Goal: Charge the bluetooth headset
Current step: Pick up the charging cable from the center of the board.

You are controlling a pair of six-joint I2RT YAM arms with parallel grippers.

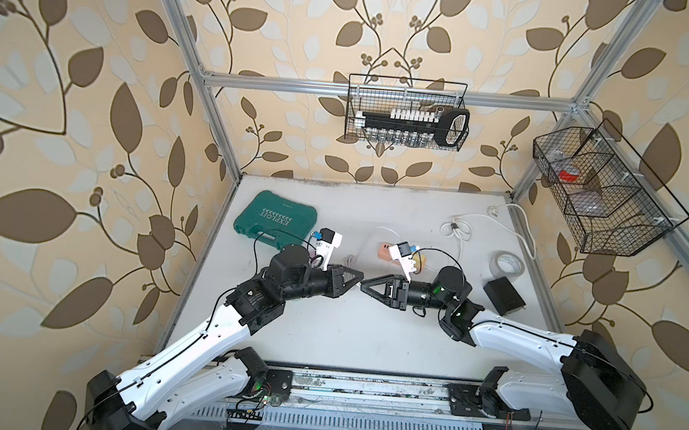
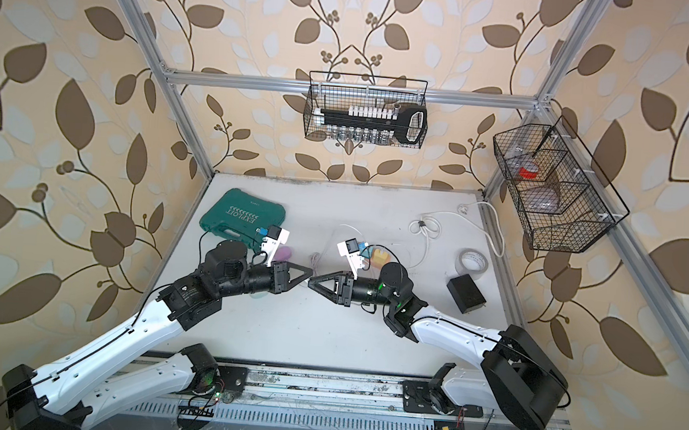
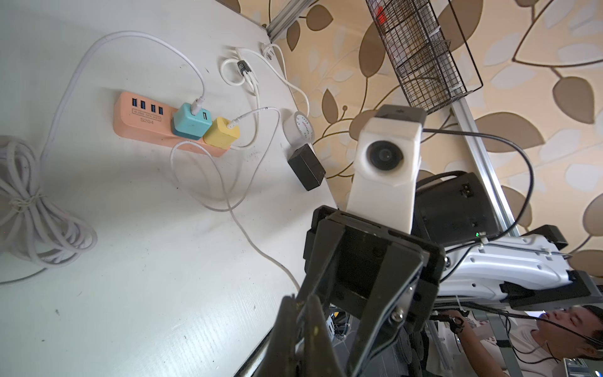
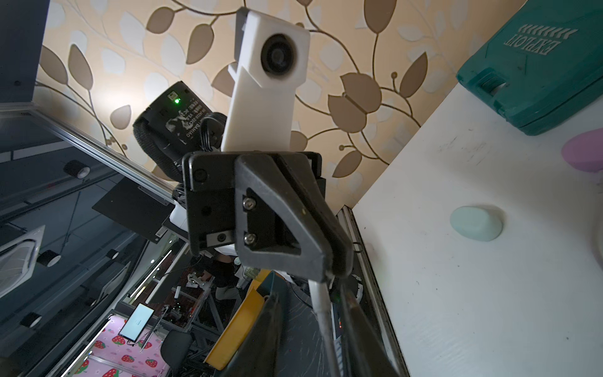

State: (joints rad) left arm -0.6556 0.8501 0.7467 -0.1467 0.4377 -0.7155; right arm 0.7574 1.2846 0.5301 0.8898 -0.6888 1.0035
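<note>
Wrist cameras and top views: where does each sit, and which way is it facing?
Top views: overhead, looking down at the white table; left gripper and right gripper show, tip to tip.
Left wrist: behind the left gripper, facing the power strip and the right gripper; own shut jaws show.
Right wrist: behind the right gripper, facing the left gripper and green case; own jaws show, apart.
Shared: both wrist views show the white cable at the left gripper's tip.
</note>
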